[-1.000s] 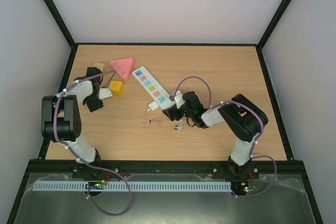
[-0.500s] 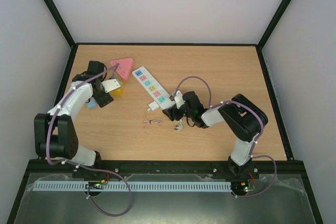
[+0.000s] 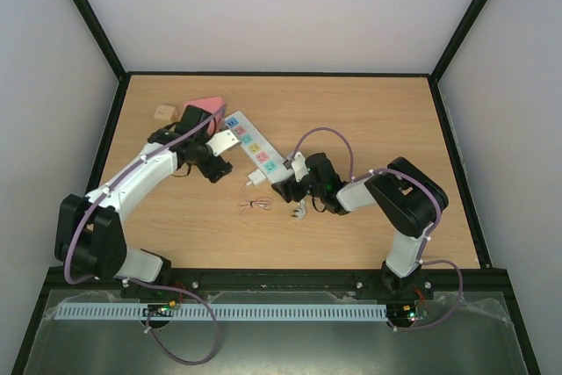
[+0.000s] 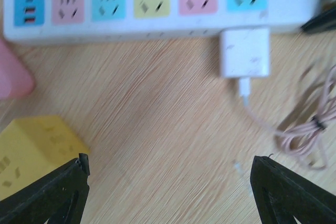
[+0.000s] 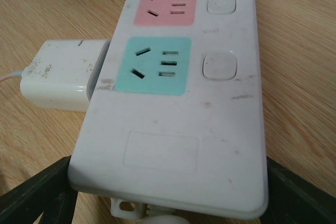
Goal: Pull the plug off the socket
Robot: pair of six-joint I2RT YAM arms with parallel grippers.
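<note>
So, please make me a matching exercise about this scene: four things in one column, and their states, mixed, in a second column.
Column one
1. plug
2. cable
3. left gripper
4. right gripper

Column two
A. fingers on either side of the socket's end
B. open, holding nothing
C. seated in the socket's long side
D. bundled in loose loops

Pairs: 1-C, 2-D, 3-B, 4-A
</note>
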